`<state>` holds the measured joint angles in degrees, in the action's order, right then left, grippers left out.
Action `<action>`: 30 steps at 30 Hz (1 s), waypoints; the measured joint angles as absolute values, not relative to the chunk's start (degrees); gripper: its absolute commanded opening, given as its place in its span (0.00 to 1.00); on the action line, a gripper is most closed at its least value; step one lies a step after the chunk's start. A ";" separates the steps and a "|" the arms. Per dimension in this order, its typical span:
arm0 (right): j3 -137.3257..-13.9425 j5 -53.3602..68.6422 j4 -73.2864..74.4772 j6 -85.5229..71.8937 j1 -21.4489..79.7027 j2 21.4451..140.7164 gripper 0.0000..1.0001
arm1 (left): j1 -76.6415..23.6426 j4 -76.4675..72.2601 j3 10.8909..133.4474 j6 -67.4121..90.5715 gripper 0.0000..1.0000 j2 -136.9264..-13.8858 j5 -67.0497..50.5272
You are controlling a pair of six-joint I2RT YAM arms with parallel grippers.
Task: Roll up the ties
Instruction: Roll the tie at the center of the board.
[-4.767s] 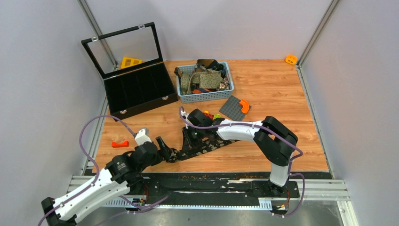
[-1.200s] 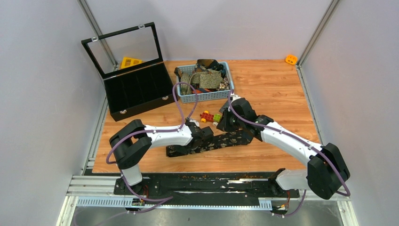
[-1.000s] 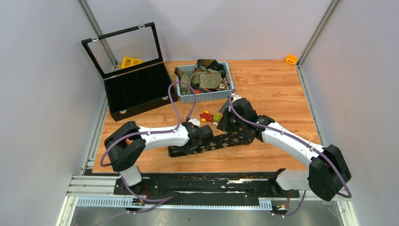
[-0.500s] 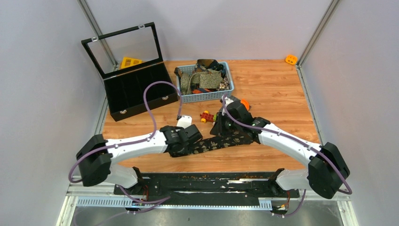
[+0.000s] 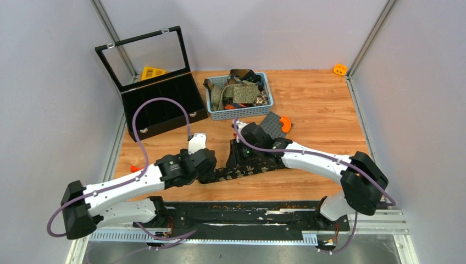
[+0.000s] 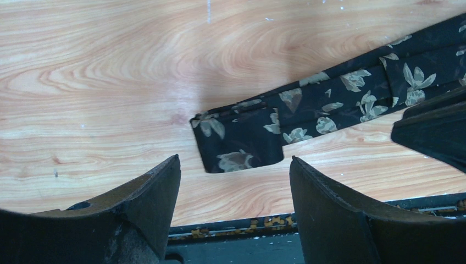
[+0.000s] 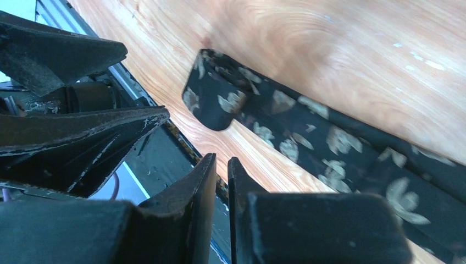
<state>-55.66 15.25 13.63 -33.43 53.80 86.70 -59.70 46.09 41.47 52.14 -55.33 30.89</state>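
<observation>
A black tie with a pale floral print [image 5: 258,164] lies flat on the wooden table near its front edge. Its folded left end shows in the left wrist view [image 6: 242,143] and in the right wrist view [image 7: 217,99]. My left gripper [image 5: 210,168] is open and empty, and its jaws [image 6: 235,160] straddle that end just above it. My right gripper [image 5: 235,158] hovers over the tie's middle. Its fingers [image 7: 221,158] are shut with only a thin slit between them and hold nothing. More ties, olive and brown, are heaped in the blue basket [image 5: 242,114].
An open black compartment box [image 5: 165,104] stands at the back left. A grey studded plate [image 5: 271,125] with an orange piece [image 5: 286,123] lies behind the right arm. A red piece [image 5: 134,168] lies at the left. The black front rail [image 6: 231,228] runs just below the tie.
Both arms have swung left. My left gripper has drawn back to the tie's left end. My right gripper has slid left along the tie and now covers the small toy bricks.
</observation>
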 measured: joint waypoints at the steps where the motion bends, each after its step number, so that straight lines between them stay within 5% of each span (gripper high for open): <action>1: -56.64 15.59 13.26 -33.54 54.52 88.01 0.12 | -59.31 46.26 40.56 52.14 0.81 -53.91 31.14; 16: -66.94 19.03 11.25 -35.03 59.00 103.55 0.00 | -55.13 47.13 26.81 54.68 0.86 -31.70 29.98; 30: -67.44 18.48 11.29 -34.94 58.43 105.93 0.00 | -54.96 42.33 23.70 54.85 0.90 -30.33 28.73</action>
<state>-67.44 18.48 11.29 -34.94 58.43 105.93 -54.96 42.33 23.70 54.85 -30.33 28.73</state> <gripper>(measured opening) 0.010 0.892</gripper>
